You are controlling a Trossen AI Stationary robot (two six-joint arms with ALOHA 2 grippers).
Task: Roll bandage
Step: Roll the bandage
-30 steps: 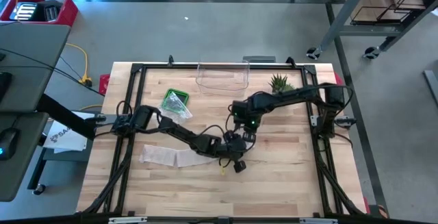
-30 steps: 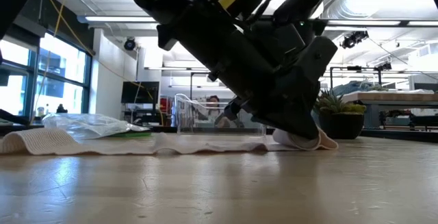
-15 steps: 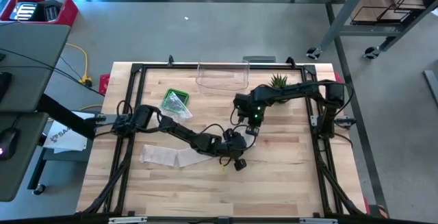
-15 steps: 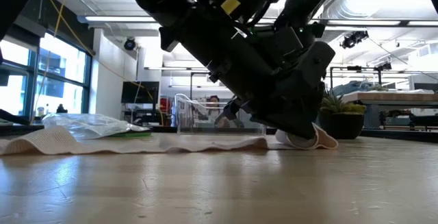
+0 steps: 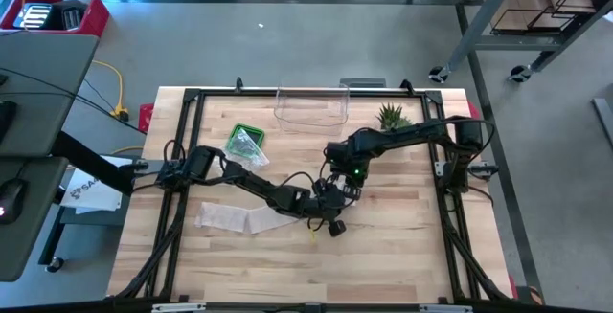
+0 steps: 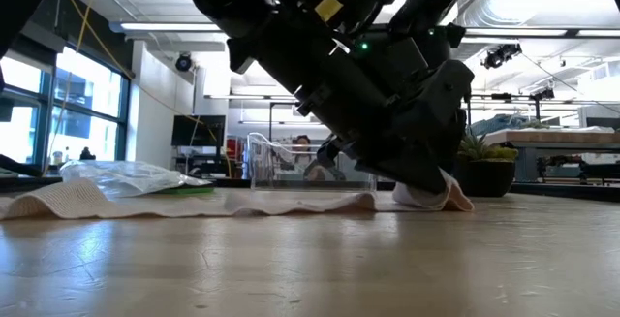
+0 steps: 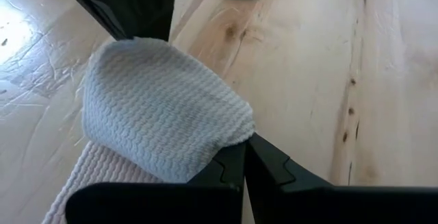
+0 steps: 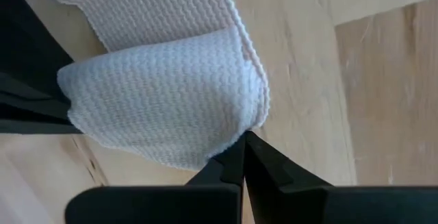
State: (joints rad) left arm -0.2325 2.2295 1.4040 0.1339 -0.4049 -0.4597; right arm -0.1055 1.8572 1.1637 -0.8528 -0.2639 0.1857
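High view: the table [image 5: 402, 256] is a pale wood slab with a black frame around its rim. The left arm [image 5: 239, 177] reaches from the left edge toward the middle; the right arm [image 5: 412, 136] reaches from the right edge to the same spot. Both grippers meet just right of the table's centre.

At the back edge stands a clear bin [image 5: 311, 105], with a plant [image 5: 393, 116] just beside it to the right. A green-backed bag [image 5: 245, 143] lies left of centre, near the left arm.

The bandage [image 5: 235, 218] lies flat as a long strip on the front-left part of the table and runs to the right, under the left arm, to where the grippers meet. In the low view its free length [image 6: 194, 204] lies rippled along the wood, and its folded end [image 6: 431, 197] lifts off the surface under the dark gripper bodies.

Left gripper [image 7: 244, 157]: the jaws are together, clamped on the edge of the bandage's folded end [image 7: 157, 125], which bulges above the fingers.

Right gripper [image 8: 244, 148]: the jaws are together, pinching the layered edge of the same fold [image 8: 164, 107] from the opposite side. The left gripper's dark fingers [image 8: 27, 104] show at the far side of the fold.
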